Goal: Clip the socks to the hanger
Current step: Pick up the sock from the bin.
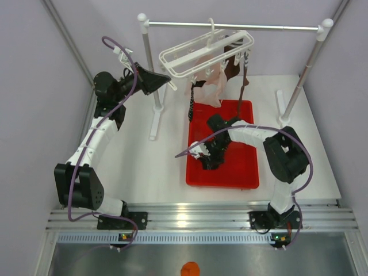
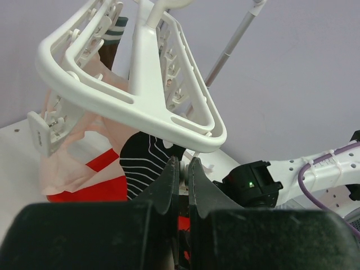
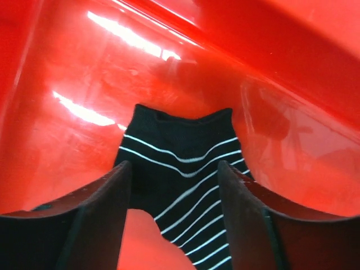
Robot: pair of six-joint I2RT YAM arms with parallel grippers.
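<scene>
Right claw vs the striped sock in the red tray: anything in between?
Nothing visible. The right claw hangs open directly over the black striped sock, which lies flat on the bare floor of the red tray.

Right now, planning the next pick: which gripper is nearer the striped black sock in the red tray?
Right. The right gripper hangs open directly over the striped black sock in the red tray; the left gripper is shut, up beside the white clip hanger.
</scene>
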